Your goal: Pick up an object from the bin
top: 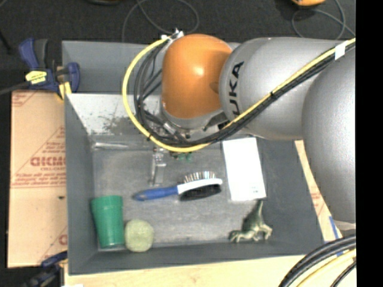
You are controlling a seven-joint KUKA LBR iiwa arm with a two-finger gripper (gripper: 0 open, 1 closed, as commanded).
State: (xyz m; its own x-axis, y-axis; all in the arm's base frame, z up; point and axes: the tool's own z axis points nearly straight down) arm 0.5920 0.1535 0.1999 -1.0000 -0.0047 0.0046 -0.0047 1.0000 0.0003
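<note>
My gripper (158, 170) hangs under the arm's wrist over the middle of the bin floor, toward its left. Just below and to its right lies a brush (190, 189) with a blue handle pointing left and a white and black bristled head; the gripper's tip is a little above the handle's left end and apart from it. A flat white box (243, 168) lies to the right of the brush head. Something small and green (183, 157) peeks out under the wrist, mostly hidden.
A green cup (108, 221) lies in the front left corner with a pale green ball (139, 235) beside it. A green toy dinosaur (254, 227) stands at the front right. The arm and its orange cover hide the back of the bin.
</note>
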